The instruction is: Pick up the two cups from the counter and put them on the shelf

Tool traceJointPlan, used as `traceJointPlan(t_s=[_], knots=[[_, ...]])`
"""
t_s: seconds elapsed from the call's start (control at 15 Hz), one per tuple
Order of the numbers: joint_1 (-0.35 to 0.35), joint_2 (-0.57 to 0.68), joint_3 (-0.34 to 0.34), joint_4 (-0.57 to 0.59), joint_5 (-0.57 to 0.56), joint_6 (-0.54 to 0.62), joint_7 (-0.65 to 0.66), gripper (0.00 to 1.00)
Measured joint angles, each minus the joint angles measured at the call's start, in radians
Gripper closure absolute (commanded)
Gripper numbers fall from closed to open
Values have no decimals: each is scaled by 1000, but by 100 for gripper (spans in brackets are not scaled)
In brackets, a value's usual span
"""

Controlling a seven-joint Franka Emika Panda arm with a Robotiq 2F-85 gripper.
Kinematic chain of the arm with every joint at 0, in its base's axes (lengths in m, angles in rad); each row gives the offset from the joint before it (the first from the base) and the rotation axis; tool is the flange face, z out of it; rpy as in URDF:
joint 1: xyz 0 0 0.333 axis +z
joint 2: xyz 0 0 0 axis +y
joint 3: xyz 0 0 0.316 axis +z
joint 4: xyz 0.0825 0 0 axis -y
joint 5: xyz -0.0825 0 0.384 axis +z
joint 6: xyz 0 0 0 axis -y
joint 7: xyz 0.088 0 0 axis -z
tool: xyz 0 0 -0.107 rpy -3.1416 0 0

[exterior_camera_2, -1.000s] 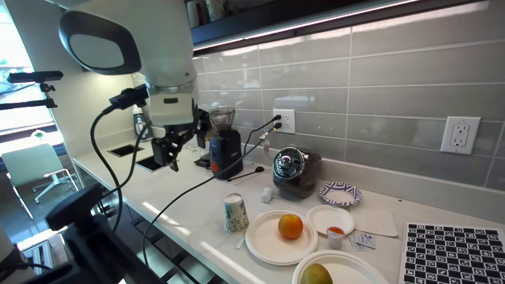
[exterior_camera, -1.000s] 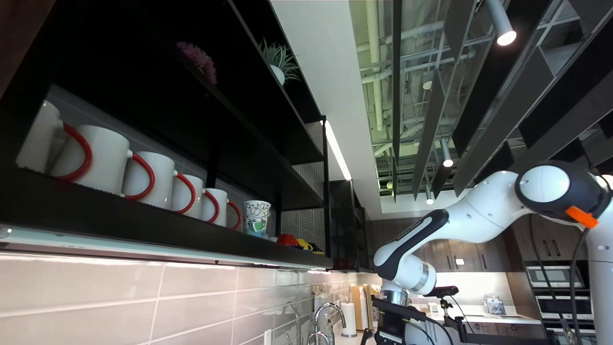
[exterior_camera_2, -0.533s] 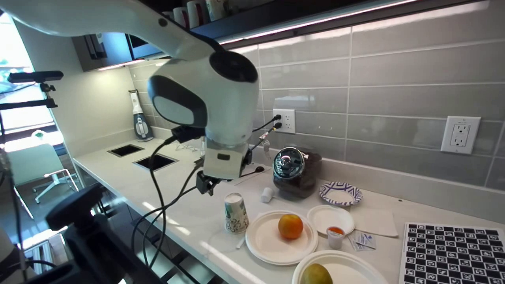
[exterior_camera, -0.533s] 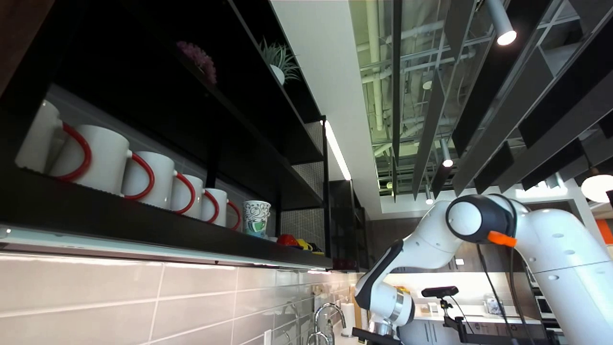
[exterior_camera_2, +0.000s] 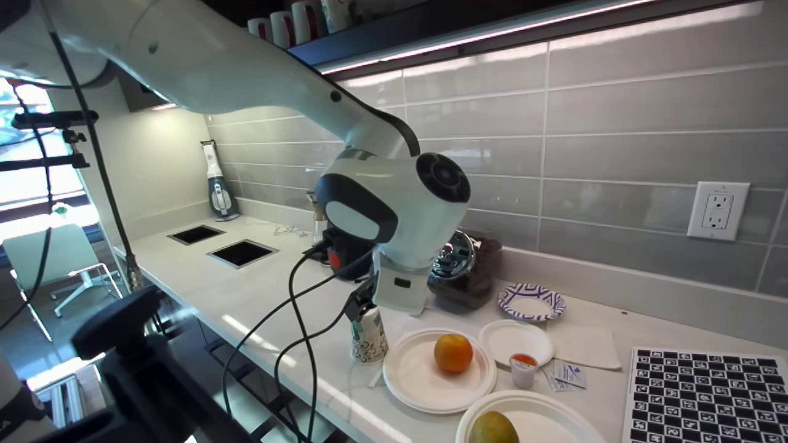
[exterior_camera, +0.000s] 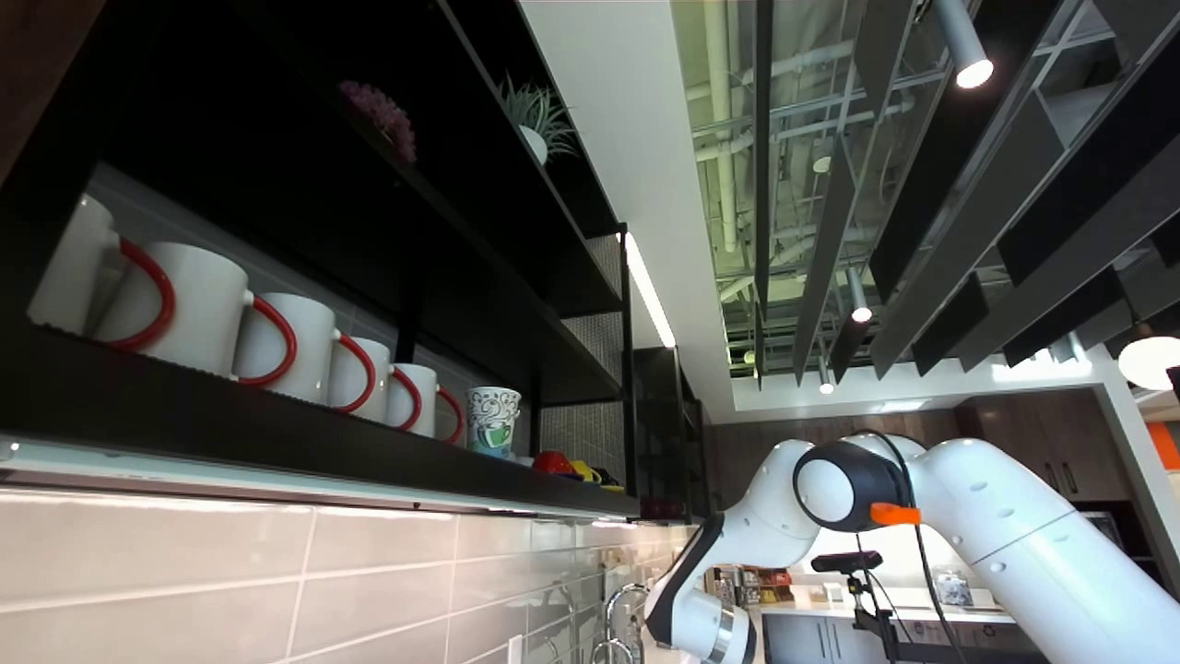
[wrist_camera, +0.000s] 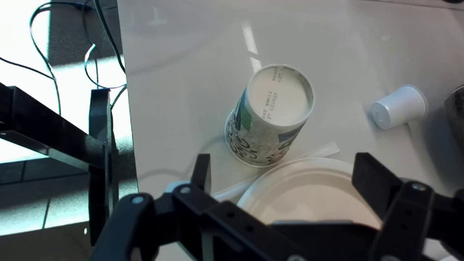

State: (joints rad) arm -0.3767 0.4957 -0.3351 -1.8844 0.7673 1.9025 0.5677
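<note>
An orange (exterior_camera_2: 454,354) sits on a white plate (exterior_camera_2: 411,376) (a patterned dish (exterior_camera_2: 532,303) lies near).

Paper cup (wrist_camera: 267,119): smooth, printed. Counter (wrist_camera: 181,90) shows smooth, glossy finish; wall tiles (exterior_camera_2: 615,151) glossy. Plate (wrist_camera: 311,197) looks matt, paper-like. Jar lid (exterior_camera_2: 457,253): shiny metal. Shelf (exterior_camera: 323,438): smooth, matt.

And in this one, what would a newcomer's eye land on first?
Probably the big white robot arm, arched over the counter, then the vivid orange on a white plate. In an exterior view, red-handled white mugs line the dark shelf. In the wrist view, an upturned patterned paper cup stands near the picture's middle, with the open gripper lower in that picture.
</note>
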Motion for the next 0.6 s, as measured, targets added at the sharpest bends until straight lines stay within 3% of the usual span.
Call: traceJointPlan(t_s=[0.6], knots=[[-17, 200, 50, 176, 0, -141, -3, 0]])
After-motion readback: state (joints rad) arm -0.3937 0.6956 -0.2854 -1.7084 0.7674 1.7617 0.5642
